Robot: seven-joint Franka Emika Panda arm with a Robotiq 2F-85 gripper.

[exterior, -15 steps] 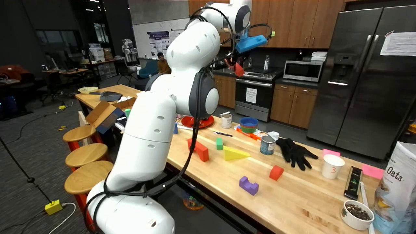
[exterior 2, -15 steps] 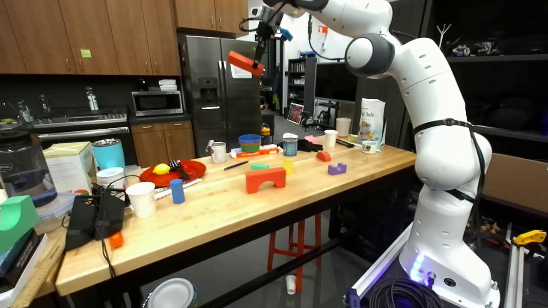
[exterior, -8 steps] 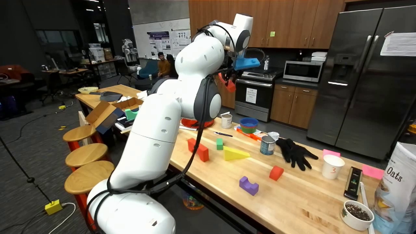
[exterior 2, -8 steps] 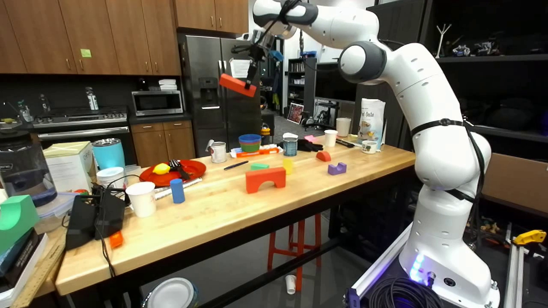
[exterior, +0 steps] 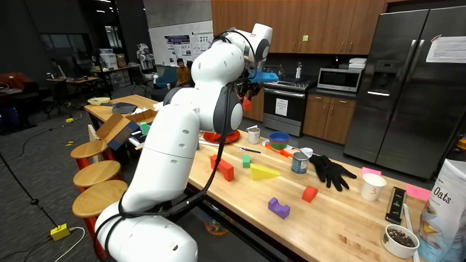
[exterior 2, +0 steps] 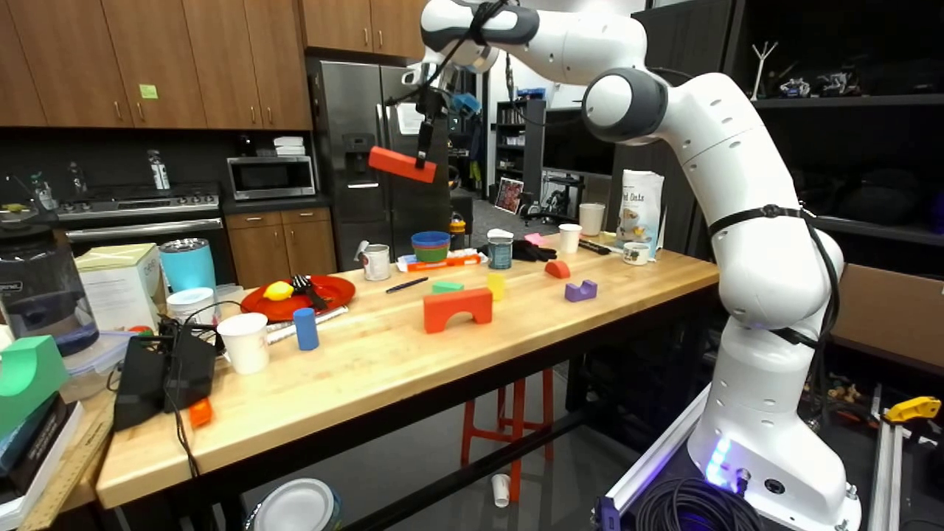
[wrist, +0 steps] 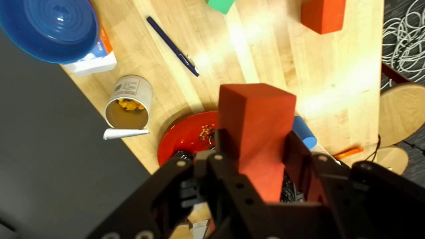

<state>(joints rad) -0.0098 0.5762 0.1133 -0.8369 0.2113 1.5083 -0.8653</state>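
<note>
A long red block [wrist: 262, 113] is pinched between the two fingers of my gripper [wrist: 256, 146], one on each side. In an exterior view that red block [exterior 2: 391, 161] hangs high above the table, slightly tilted, one end jutting well past the fingers. Below it in the wrist view lie a red plate [wrist: 182, 134], partly hidden by the gripper, and a blue cylinder [wrist: 302, 131]. A red arch block [exterior 2: 457, 304] stands on the table in both exterior views. Near it are a green block [exterior: 246, 161], a yellow wedge [exterior: 263, 171], a purple block [exterior: 279, 208] and a red rounded block [exterior: 309, 193].
Along the table's far side stand an open can [wrist: 136, 89], blue bowl [exterior: 279, 137], grey-blue can [exterior: 299, 163], black glove [exterior: 329, 173] and white cup [exterior: 372, 187]. A pen [wrist: 171, 44] lies on the tabletop. Black devices [exterior 2: 158, 376] and a paper cup [exterior 2: 245, 344] crowd one end.
My gripper has come down with the red block still in it, drifting left in both exterior views. The block's tilt has eased a little. Objects on the table have stayed put.
</note>
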